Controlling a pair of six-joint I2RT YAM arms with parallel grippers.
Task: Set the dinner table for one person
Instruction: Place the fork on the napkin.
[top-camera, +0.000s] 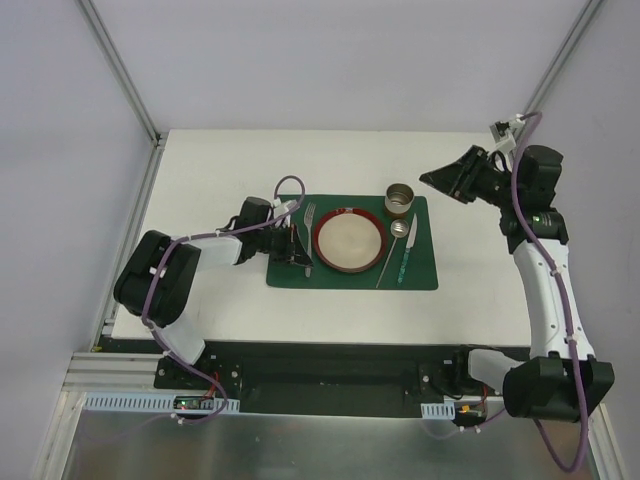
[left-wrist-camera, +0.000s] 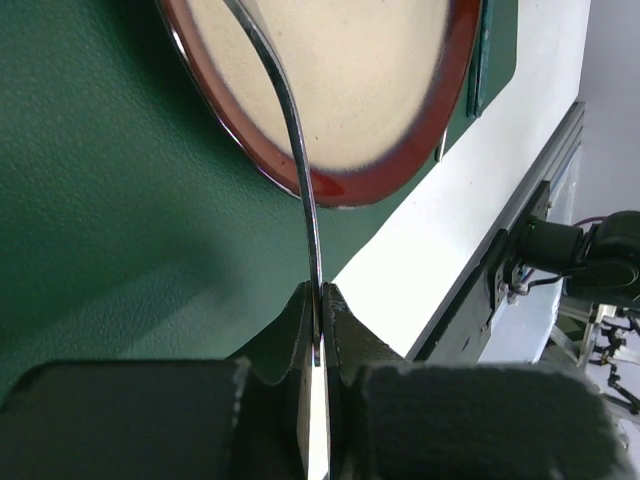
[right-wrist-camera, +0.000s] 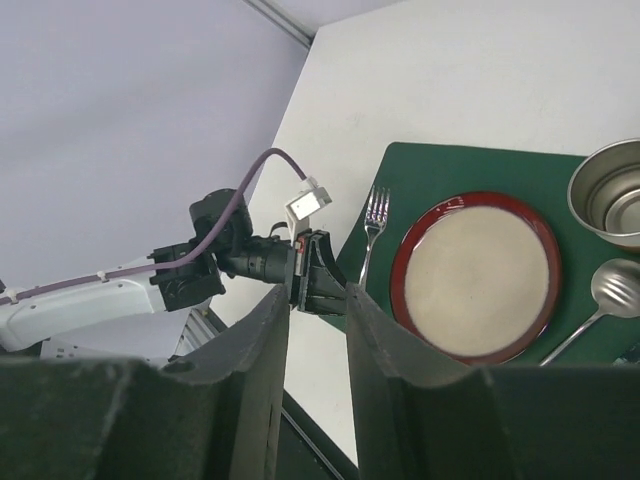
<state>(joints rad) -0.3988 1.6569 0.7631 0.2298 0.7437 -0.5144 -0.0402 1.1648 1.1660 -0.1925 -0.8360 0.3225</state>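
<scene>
The left hand (top-camera: 302, 255) is pinching the stiff, likely slippery fork (top-camera: 310, 222) by its handle end, beside the plate (top-camera: 350, 240) on the green mat (top-camera: 285, 277) on the white worktop (top-camera: 220, 170), while the right hand (top-camera: 440, 180) is hanging half spread, empty.

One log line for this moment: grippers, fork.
left gripper: shut on fork, left of plate on placemat | right gripper: open, raised, empty

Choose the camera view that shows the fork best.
Right wrist: the fork shows tines and handle clearly, beside the plate. Top external shows it small; left wrist shows only its handle edge-on, clamped in the left end effector.
</scene>
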